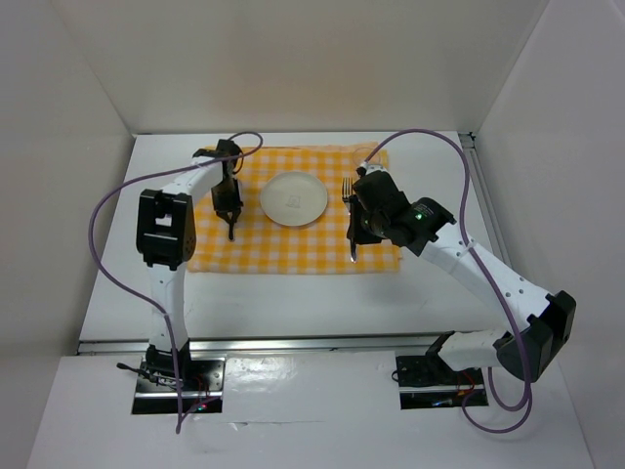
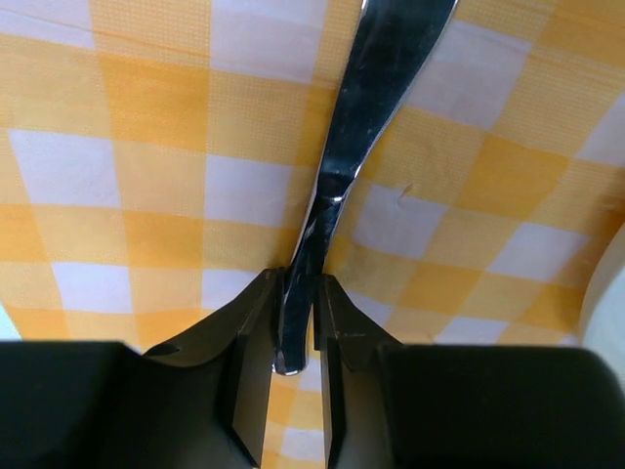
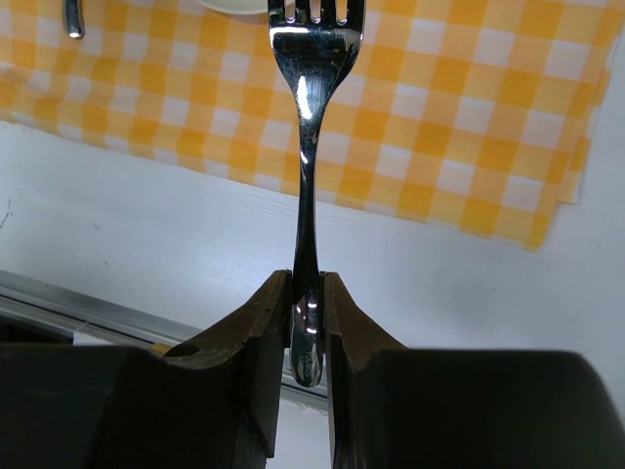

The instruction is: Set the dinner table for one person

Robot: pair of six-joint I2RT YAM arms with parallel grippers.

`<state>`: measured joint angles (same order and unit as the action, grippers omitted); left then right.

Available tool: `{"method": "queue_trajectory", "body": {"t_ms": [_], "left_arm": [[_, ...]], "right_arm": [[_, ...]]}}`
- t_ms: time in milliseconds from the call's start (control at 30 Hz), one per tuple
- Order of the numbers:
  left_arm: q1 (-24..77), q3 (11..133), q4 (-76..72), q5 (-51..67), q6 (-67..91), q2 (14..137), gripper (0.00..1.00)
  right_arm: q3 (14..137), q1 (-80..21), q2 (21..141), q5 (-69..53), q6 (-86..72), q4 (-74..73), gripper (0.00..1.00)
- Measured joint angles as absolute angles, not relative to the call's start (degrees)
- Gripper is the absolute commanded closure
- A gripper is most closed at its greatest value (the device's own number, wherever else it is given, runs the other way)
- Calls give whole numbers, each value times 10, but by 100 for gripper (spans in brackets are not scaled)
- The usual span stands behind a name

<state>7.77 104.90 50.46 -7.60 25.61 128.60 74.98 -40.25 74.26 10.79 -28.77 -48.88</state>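
Observation:
The white dinner table point(image 1: 293, 303) carries a yellow-and-white checked cloth point(image 1: 293, 246) with a white plate point(image 1: 293, 198) at its middle. My left gripper point(image 1: 229, 207) is just left of the plate. It is shut on the narrow end of a shiny metal utensil point(image 2: 376, 88), low over the cloth point(image 2: 146, 117); I cannot tell whether it is a knife or a spoon. My right gripper point(image 1: 353, 244) is right of the plate, shut on the handle of a fork point(image 3: 311, 59). The fork's tines point(image 1: 346, 188) point toward the far side, over the cloth point(image 3: 469, 117).
A metal rail point(image 1: 293, 342) runs along the table's near edge, with bare white table point(image 3: 146, 225) between it and the cloth. White walls enclose the table on three sides. The plate's rim shows at the right edge of the left wrist view point(image 2: 607, 293).

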Motion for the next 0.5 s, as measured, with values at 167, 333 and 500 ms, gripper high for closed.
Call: {"method": "queue_trajectory", "body": {"t_ms": [167, 333, 500], "left_arm": [[76, 1049, 510, -86, 257, 1256, 100], [74, 1064, 518, -78, 241, 1183, 100], [74, 1084, 515, -64, 237, 1129, 92]], "right_arm": [[750, -402, 743, 111, -289, -489, 99], [750, -402, 742, 116, -292, -490, 99], [751, -402, 742, 117, -292, -490, 99]]}}
